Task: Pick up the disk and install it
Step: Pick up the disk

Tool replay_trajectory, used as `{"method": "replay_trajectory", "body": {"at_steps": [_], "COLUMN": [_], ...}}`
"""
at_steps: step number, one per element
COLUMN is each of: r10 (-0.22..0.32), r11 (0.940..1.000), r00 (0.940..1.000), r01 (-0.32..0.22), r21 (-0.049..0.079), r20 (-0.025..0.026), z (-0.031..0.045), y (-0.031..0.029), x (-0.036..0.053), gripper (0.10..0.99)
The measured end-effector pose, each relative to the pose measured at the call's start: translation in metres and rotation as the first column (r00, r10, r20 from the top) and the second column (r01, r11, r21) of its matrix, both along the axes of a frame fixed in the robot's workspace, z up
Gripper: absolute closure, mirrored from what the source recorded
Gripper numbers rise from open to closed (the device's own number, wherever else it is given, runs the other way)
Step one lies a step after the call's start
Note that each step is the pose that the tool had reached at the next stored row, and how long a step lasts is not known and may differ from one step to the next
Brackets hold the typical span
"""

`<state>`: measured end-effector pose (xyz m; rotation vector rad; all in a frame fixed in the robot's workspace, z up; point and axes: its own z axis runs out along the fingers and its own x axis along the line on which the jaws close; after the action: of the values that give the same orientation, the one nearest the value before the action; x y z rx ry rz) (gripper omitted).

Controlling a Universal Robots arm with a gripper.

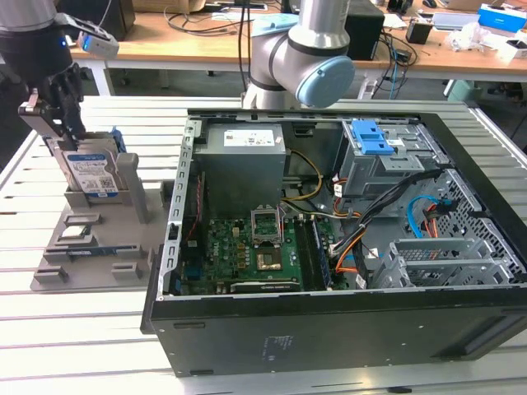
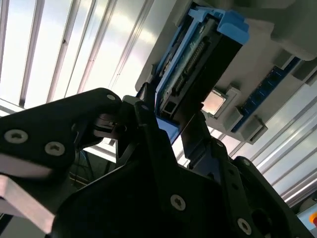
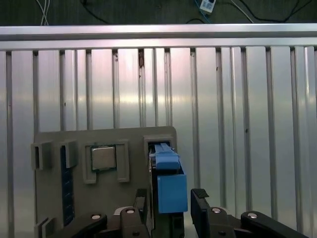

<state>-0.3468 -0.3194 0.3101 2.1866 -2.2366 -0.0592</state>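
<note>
The disk (image 1: 92, 174) stands on edge in a slot of the grey parts holder (image 1: 90, 247) at the exterior view's left; its white-and-blue label faces the camera. My gripper (image 1: 70, 136) is at its upper end. In the first wrist view the disk's blue frame (image 3: 168, 173) lies between the two black fingers (image 3: 200, 202), with a thin gap on one side. The second wrist view shows the gripper (image 2: 171, 124) straddling the disk (image 2: 193, 64). The jaws stand open around it, and it rests in the holder (image 3: 54, 144).
A small square silver chip (image 1: 76, 233) lies in the holder beside the disk. The open computer case (image 1: 329, 329) sits in the middle, with a blue latch plate (image 1: 372, 136) on its drive bay, a motherboard and cables. The arm's base (image 1: 305, 49) stands behind it.
</note>
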Motion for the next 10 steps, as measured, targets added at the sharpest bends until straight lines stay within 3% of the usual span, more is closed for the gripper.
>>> {"method": "replay_trajectory", "body": {"at_steps": [5,10], "r10": [0.008,0.009], "r11": [1.0,1.0], "r00": [1.0,1.0], "r01": [-0.008,-0.009], "r21": [0.0,0.0], "r20": [0.0001,0.0], "z": [-0.0166,-0.0173], "y": [0.0,0.0], "x": [0.0,0.0], "gripper": [0.604,0.624]}}
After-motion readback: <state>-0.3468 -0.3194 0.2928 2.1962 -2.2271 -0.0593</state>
